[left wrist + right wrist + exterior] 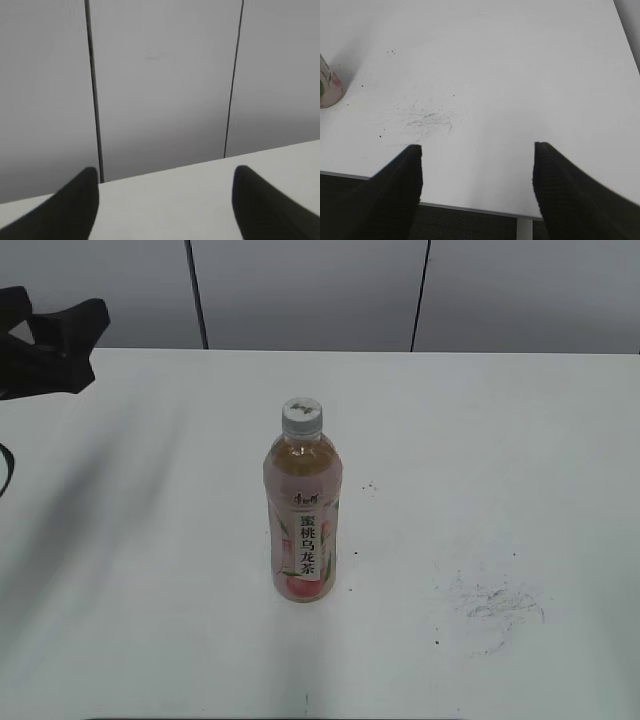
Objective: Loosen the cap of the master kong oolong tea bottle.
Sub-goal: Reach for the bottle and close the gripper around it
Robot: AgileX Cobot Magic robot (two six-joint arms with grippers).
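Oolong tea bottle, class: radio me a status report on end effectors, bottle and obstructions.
Left end effector open, empty. Right end effector open, empty. Oolong tea bottle upright on table, cap on, untouched. Nothing in the way.

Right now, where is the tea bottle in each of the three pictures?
Exterior view: the tea bottle stands upright in the middle of the table.
Left wrist view: not in it; only wall and table edge beyond the open end effector.
Right wrist view: just its base peeks in at the left edge.
Shared landmark: the grey scuff marks on the table.
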